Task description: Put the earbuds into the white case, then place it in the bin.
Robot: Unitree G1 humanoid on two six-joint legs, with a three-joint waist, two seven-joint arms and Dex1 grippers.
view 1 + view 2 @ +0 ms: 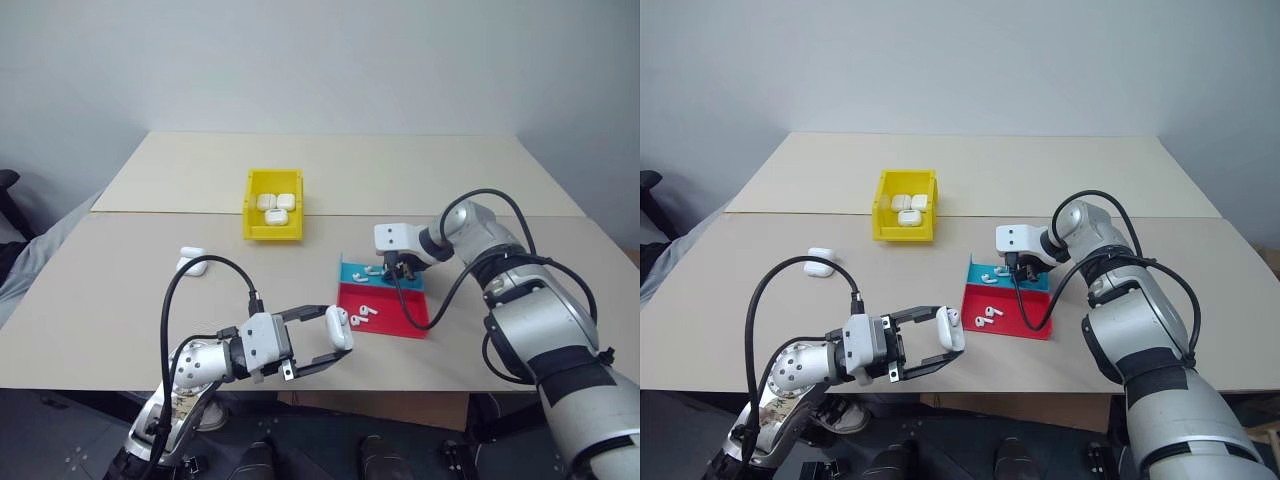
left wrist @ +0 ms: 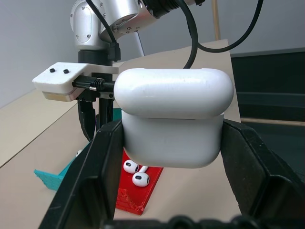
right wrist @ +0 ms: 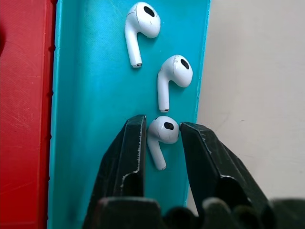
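Observation:
My left gripper (image 1: 334, 334) is shut on a white case (image 1: 338, 327) and holds it level above the table's near edge; the case (image 2: 174, 119) sits open between the black fingers. Over the teal part of the tray, my right gripper (image 3: 162, 125) points down, its fingertips against both sides of one earbud (image 3: 165, 131) that lies on the tray. Two more earbuds (image 3: 173, 71) lie just beyond it. A pair of earbuds (image 1: 360, 315) rests on the red part. The yellow bin (image 1: 250, 205) stands further back and holds several white cases (image 1: 275, 205).
The red and teal tray (image 1: 405, 312) lies right of centre, under my right gripper (image 1: 395, 270). Another white case (image 1: 192, 260) lies loose on the table at the left. A seam runs across the table under the bin.

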